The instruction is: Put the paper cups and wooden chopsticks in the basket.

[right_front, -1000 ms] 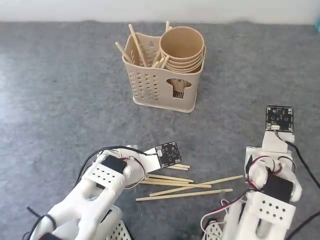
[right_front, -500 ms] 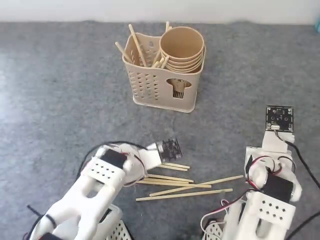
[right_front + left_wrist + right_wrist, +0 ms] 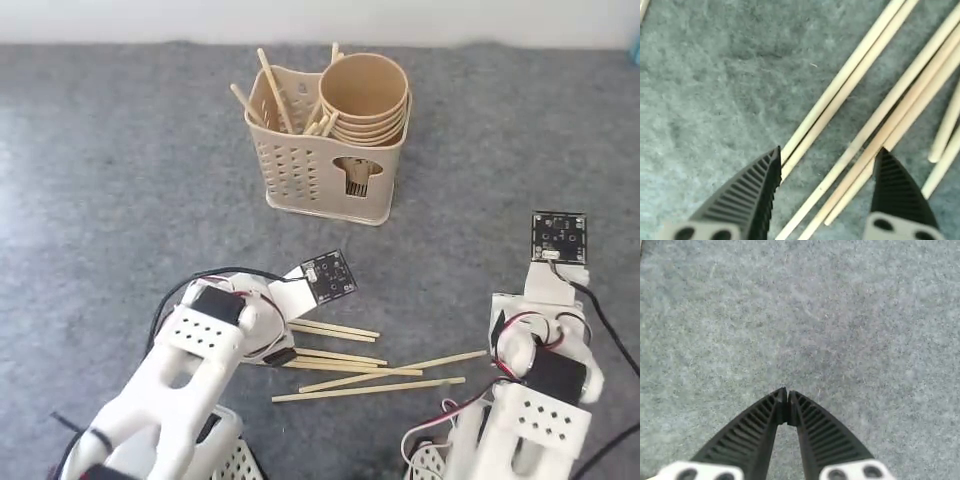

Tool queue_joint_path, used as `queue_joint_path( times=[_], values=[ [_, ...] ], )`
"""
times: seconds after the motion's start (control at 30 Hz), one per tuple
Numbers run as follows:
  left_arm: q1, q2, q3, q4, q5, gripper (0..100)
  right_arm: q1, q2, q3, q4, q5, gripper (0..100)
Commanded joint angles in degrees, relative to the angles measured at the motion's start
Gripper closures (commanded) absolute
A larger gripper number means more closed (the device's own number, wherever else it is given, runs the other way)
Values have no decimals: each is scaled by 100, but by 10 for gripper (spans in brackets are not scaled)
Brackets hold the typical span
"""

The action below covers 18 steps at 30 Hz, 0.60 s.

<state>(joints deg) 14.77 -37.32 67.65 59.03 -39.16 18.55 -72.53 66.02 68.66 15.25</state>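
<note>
With my left gripper point(image 3: 830, 150) spread apart low over the loose chopsticks point(image 3: 370, 389) at lower centre, I'd drop straight, pinch just 2 mid-length, then lift toward the basket point(image 3: 320, 175) at upper centre.

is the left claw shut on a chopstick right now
No, the left claw is open, its two fingers apart with loose chopsticks lying flat between them.

Looks like a robotics lab bench: a grey felt mat point(image 3: 110, 170) covers the tabletop, a bare pale wall point(image 3: 300, 18) runs along the frame top, and the white left arm point(image 3: 185, 375) and right arm point(image 3: 545, 390) at the bottom carry exposed wiring point(image 3: 605, 335).
</note>
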Motion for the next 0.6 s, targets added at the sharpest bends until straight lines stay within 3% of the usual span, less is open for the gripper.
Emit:
queue_joint_path(
  times=[0.0, 0.2, 0.27, 0.57],
  values=[
    [-62, 519, -391, -396, 62, 722, -66, -119, -176, 119, -79, 990],
    [-70, 2330, -1112, -949, 62, 784, -66, -127, -167, 198, -88, 990],
    [-44, 2716, -1481, -747, 62, 826, -66, -127, -167, 198, -88, 990],
    [255, 3059, -1552, -457, 53, 991, -40, -127, -167, 189, -88, 990]
  ],
)
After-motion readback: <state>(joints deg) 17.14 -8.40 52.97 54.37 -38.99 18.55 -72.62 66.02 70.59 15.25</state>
